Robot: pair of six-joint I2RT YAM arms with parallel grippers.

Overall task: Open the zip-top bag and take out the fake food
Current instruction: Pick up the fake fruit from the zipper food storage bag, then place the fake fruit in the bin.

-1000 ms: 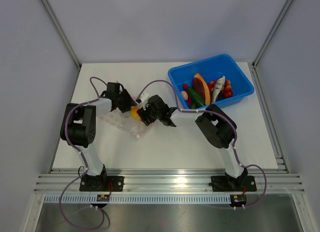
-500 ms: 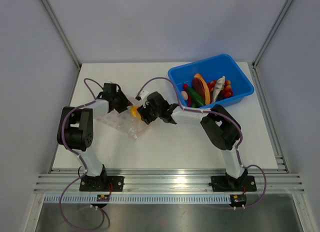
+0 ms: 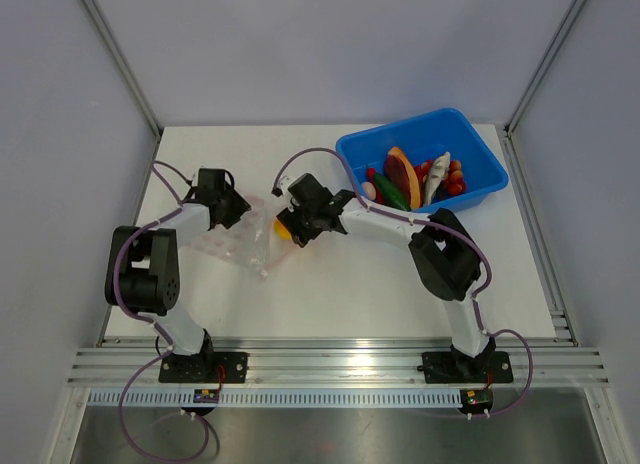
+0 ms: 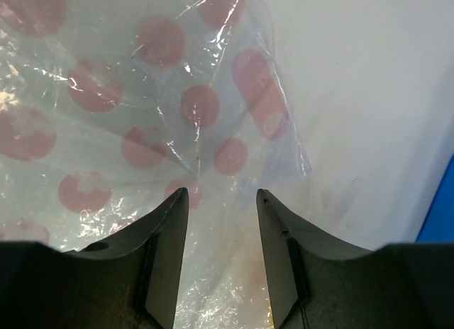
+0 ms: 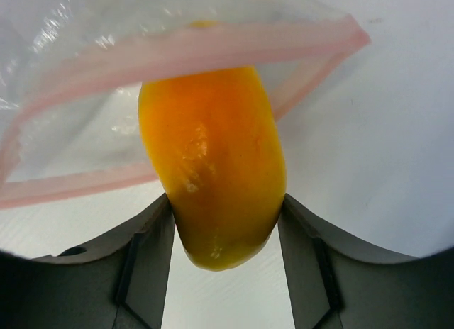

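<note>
Leftmost, left claw [image 4: 218,194]: fingers apart over crinkled film, nothing clamped between them. Zip-top bag [image 3: 236,242]: clear with red spots, lying on the white surface [image 3: 350,294] between the two claws, pink zip strip at its right end, mouth parted. Yellow fruit [image 5: 213,173]: partly out of the bag's mouth, one zip strip across its top, the other beneath. Right claw [image 5: 225,201]: clamped on the yellow fruit, a finger at each side. Blue bin [image 3: 425,142]: far right, well apart from the bag, holding further fake food: egg [image 3: 368,189], cucumber [image 3: 390,194], wedge [image 3: 403,172], fish [image 3: 437,177], tomatoes [image 3: 455,179].
</note>
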